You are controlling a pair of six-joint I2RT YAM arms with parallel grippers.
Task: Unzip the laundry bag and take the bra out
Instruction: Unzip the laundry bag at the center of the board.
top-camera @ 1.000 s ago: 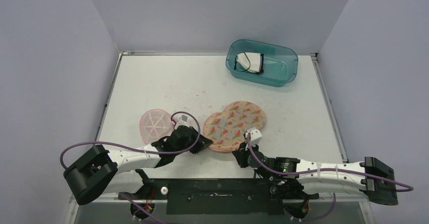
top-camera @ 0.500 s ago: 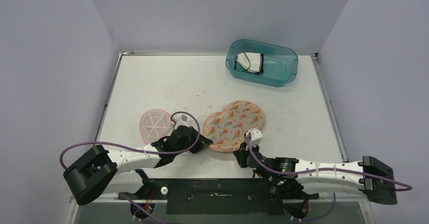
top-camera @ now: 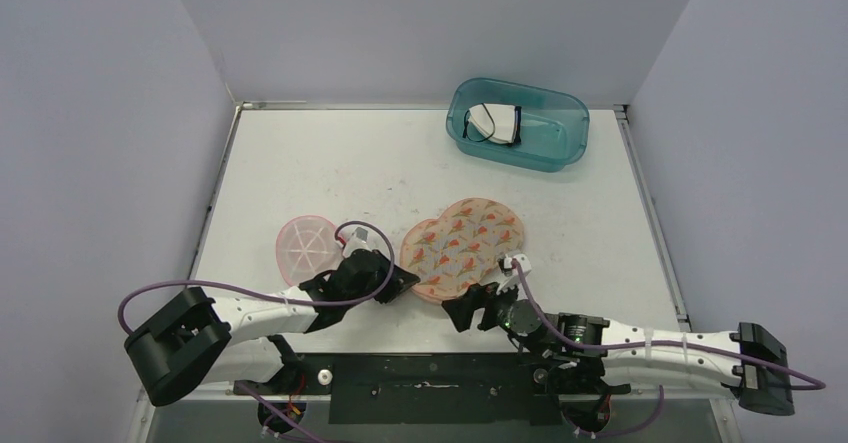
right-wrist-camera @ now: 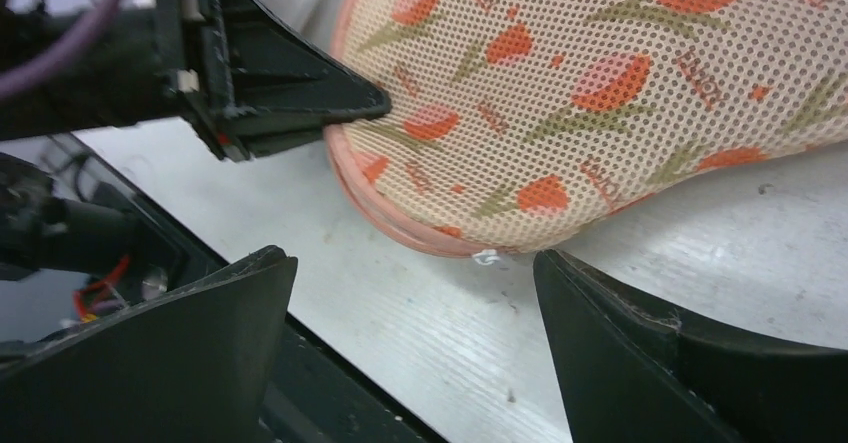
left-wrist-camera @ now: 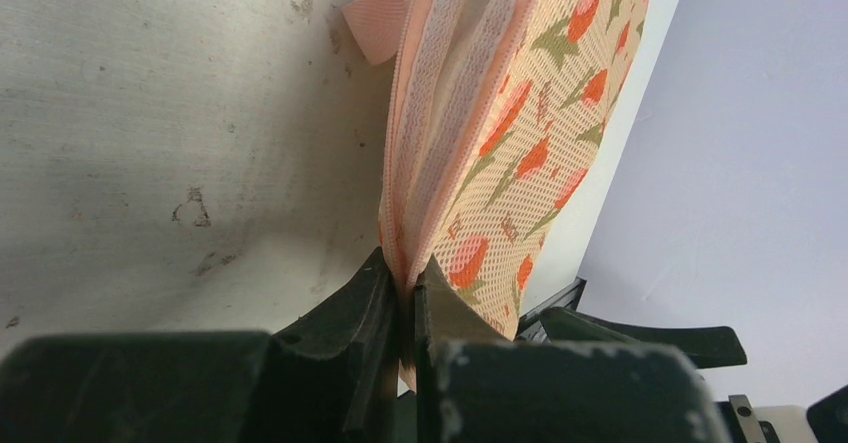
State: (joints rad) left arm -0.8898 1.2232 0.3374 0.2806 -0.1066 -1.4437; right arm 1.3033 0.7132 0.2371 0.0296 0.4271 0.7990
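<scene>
Bag (top-camera: pixel 462 246) sits near the table's (top-camera: pixel 330 163) front edge. My left gripper (left-wrist-camera: pixel 403 298) is pinched tight on its rim; my right gripper (right-wrist-camera: pixel 412 263) is spread wide and empty, just short of the seam. The zip (left-wrist-camera: pixel 437 123) looks partly parted (how far, I can't tell). The bra isn't out, and I can't see it.
</scene>
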